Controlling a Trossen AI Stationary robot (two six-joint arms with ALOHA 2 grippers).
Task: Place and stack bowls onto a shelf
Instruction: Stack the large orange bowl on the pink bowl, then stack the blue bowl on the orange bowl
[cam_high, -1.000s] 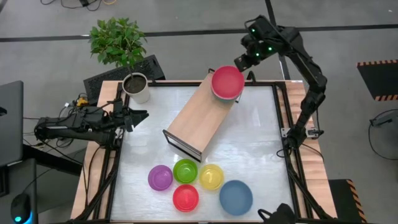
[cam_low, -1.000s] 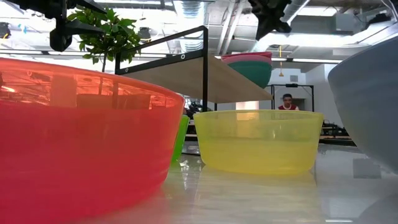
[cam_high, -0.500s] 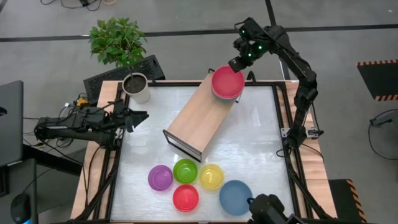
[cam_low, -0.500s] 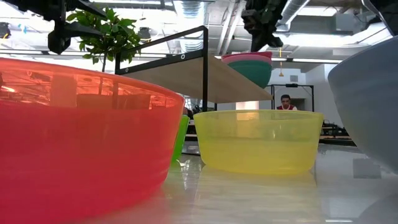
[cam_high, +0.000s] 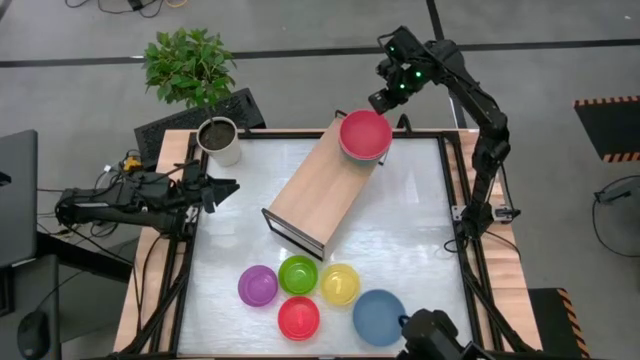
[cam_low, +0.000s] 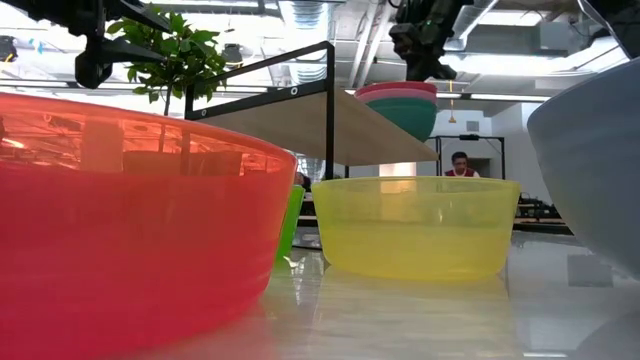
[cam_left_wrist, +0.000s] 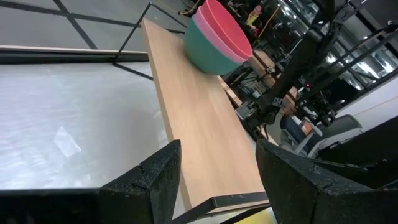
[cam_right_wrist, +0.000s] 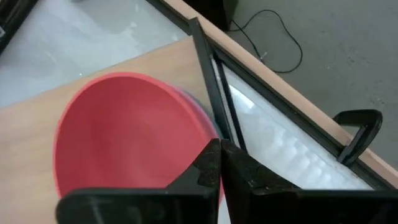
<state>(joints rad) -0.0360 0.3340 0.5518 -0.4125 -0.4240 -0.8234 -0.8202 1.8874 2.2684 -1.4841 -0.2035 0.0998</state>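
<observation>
The light-wood shelf (cam_high: 325, 180) stands slantwise on the table. On its far end sits a stack of bowls (cam_high: 365, 134): red-pink on top, then pink, with teal (cam_left_wrist: 208, 53) at the bottom on the board. The purple (cam_high: 257, 286), green (cam_high: 298, 273), yellow (cam_high: 340, 284), red (cam_high: 298, 318) and blue (cam_high: 379, 316) bowls stand on the table near its near edge. My right gripper (cam_high: 384, 99) is shut and hangs just above the stack's far rim (cam_right_wrist: 205, 134), apart from it in the low view. My left gripper (cam_left_wrist: 217, 180) is open and waits at the table's left edge.
A white pot with soil (cam_high: 219, 140) stands at the far left corner, with a leafy plant (cam_high: 188, 62) growing in it. Bare board runs from the stack to the shelf's near end (cam_high: 295, 225). A dark device (cam_high: 432, 337) sits at the near edge, beside the blue bowl. A person (cam_low: 461, 165) shows far behind.
My right gripper has drifted a little toward the table's left and has come lower over the stack, staying shut. The stacked bowls and the bowls on the table have not moved.
</observation>
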